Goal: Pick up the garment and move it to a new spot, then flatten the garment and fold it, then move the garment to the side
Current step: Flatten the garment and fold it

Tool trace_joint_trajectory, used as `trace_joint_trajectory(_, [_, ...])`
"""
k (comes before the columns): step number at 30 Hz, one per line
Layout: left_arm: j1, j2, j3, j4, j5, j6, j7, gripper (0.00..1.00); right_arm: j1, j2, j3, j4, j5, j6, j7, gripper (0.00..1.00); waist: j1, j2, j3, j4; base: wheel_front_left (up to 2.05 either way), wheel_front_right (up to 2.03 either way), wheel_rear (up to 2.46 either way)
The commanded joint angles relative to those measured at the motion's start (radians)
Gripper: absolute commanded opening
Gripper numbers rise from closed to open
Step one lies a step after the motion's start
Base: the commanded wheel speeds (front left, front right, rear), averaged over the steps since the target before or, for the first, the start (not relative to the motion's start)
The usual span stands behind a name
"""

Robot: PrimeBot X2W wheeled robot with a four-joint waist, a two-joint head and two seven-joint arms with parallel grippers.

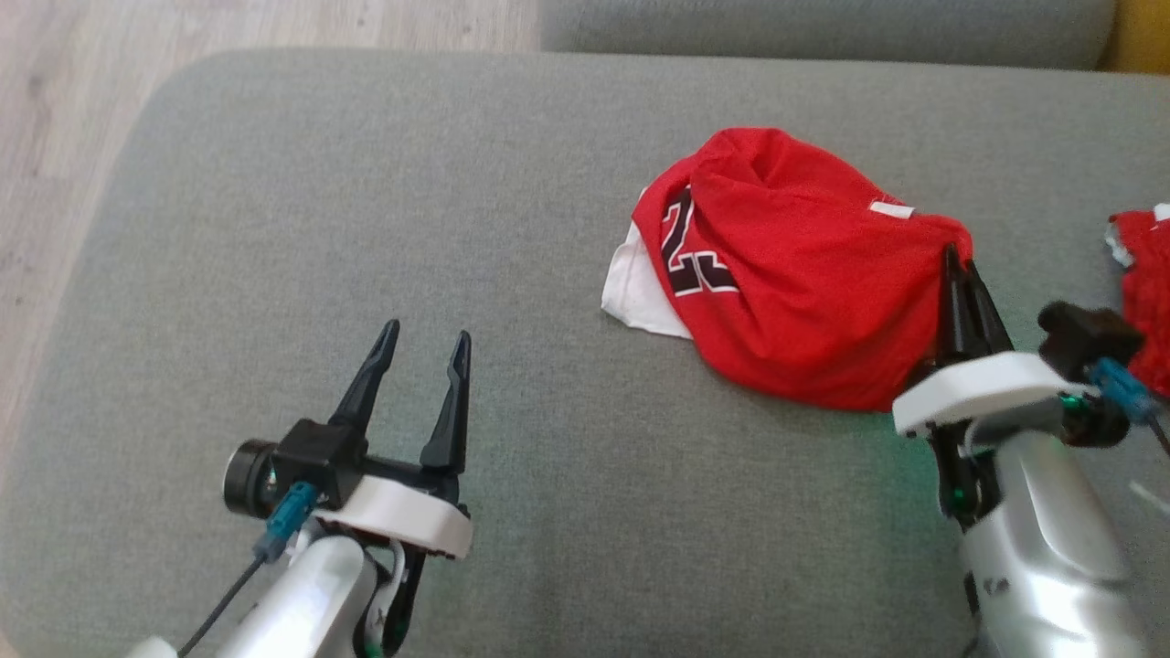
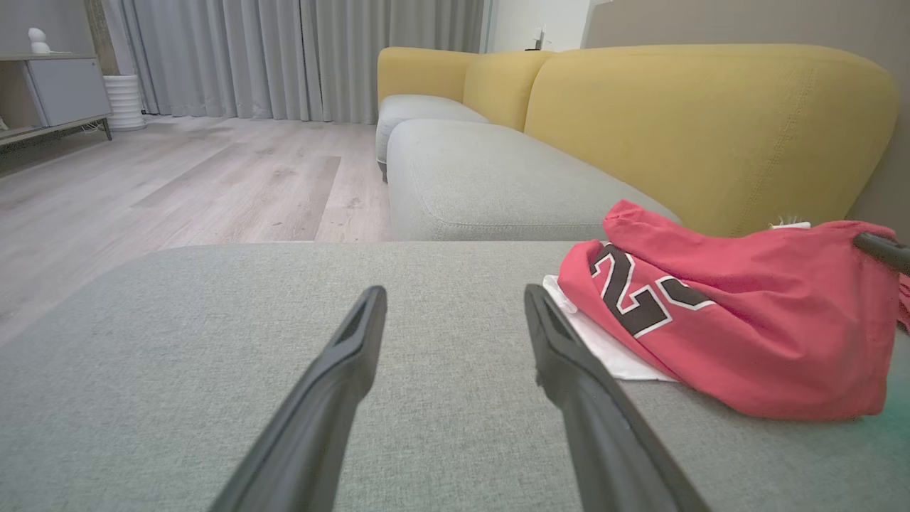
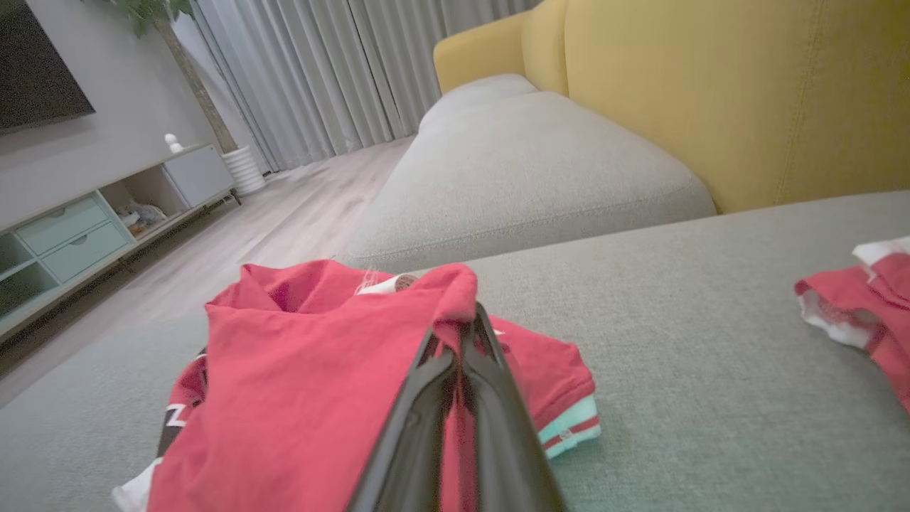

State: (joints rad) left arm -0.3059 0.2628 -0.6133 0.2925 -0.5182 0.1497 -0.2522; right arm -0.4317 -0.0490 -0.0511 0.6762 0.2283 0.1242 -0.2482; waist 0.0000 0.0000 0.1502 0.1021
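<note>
Garment (image 1: 786, 274): rumpled red jersey mound

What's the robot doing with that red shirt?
The robot's right gripper is shut on a fold of the crumpled red jersey, which lies in a heap on the grey sofa cushion. Its left gripper hovers open and empty off to the side. The jersey isn't flattened or folded yet. Another red garment lies at the far right.
</note>
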Motion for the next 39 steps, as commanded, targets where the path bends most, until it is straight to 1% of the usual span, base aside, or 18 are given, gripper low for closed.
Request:
trace_joint_trajectory(1, [-0.013,0.007,0.046,-0.022,0.007,-0.002,-0.009,1.0,0.026,-0.001,0.029,-0.07,-0.002,0.007,-0.013,0.0,0.0,0.0,-0.019,-0.006,0.0,0.0,0.0])
trace_joint_trajectory(2, [-0.013,0.007,0.046,-0.022,0.007,-0.002,-0.009,1.0,0.026,-0.001,0.029,-0.07,-0.002,0.007,-0.013,0.0,0.0,0.0,-0.019,-0.006,0.0,0.0,0.0])
trace_joint_trajectory(4, [-0.002,0.003,0.054,-0.022,0.007,-0.003,-0.009,1.0,0.058,-0.001,0.03,-0.135,-0.014,0.007,-0.013,0.0,0.0,0.0,-0.036,-0.01,0.0,0.0,0.0])
trace_joint_trajectory(5, [0.012,-0.001,0.062,-0.022,0.006,-0.007,-0.009,1.0,0.091,-0.001,0.028,-0.202,-0.022,0.007,-0.013,0.0,0.0,0.0,-0.053,-0.013,0.0,0.0,0.0])
trace_joint_trajectory(6, [0.017,-0.002,0.065,-0.022,0.006,-0.009,-0.009,1.0,0.106,-0.001,0.026,-0.234,-0.023,0.007,-0.013,0.0,0.0,0.0,-0.061,-0.014,0.0,0.0,0.0])
trace_joint_trajectory(12, [0.034,-0.012,0.078,-0.025,0.015,-0.018,-0.01,1.0,0.162,-0.001,0.051,-0.397,-0.03,0.007,-0.006,0.0,0.0,0.0,-0.102,-0.005,0.0,0.0,0.0])
trace_joint_trajectory(16, [0.045,-0.026,0.076,-0.02,0.019,-0.028,-0.01,1.0,0.124,-0.001,0.077,-0.478,-0.023,0.007,0.055,0.0,0.0,0.0,-0.12,0.021,0.0,0.0,0.0])
trace_joint_trajectory(20, [0.05,-0.042,0.082,-0.016,0.025,-0.036,-0.01,1.0,-0.002,-0.002,0.154,-0.504,-0.034,0.007,0.132,0.0,0.0,0.0,-0.132,0.065,0.0,0.0,0.0])
trace_joint_trajectory(24, [0.076,-0.062,0.1,-0.005,0.024,-0.043,-0.01,1.0,-0.202,-0.004,0.233,-0.427,-0.004,0.007,0.172,0.0,0.0,0.0,-0.162,0.108,0.0,0.0,0.0])
trace_joint_trajectory(27, [0.1,-0.068,0.108,0.003,0.03,-0.051,-0.01,1.0,-0.375,-0.003,0.241,-0.333,0.039,0.007,0.166,0.0,0.0,0.0,-0.175,0.126,0.0,0.0,0.0])
trace_joint_trajectory(30, [0.113,-0.072,0.124,0.004,0.036,-0.055,-0.01,1.0,-0.544,-0.002,0.198,-0.239,0.08,0.007,0.119,0.0,0.0,0.0,-0.182,0.136,0.0,0.0,0.0])
trace_joint_trajectory(32, [0.119,-0.076,0.14,0.001,0.038,-0.055,-0.01,1.0,-0.644,-0.002,0.13,-0.18,0.113,0.007,0.072,0.0,0.0,0.0,-0.185,0.136,0.0,0.0,0.0])
trace_joint_trajectory(34, [0.126,-0.076,0.156,-0.003,0.041,-0.054,-0.01,1.0,-0.723,-0.005,0.074,-0.126,0.117,0.007,0.039,0.0,0.0,0.0,-0.186,0.126,0.0,0.0,0.0])
trace_joint_trajectory(36, [0.132,-0.076,0.173,-0.009,0.045,-0.054,-0.01,1.0,-0.77,-0.021,0.038,-0.073,0.099,0.007,0.019,0.0,0.0,0.0,-0.184,0.11,0.0,0.0,0.0])
trace_joint_trajectory(39, [0.134,-0.083,0.198,-0.018,0.053,-0.055,-0.01,1.0,-0.771,-0.062,0.024,-0.004,0.063,0.007,0.004,0.0,0.0,0.0,-0.18,0.081,0.0,0.0,0.0])
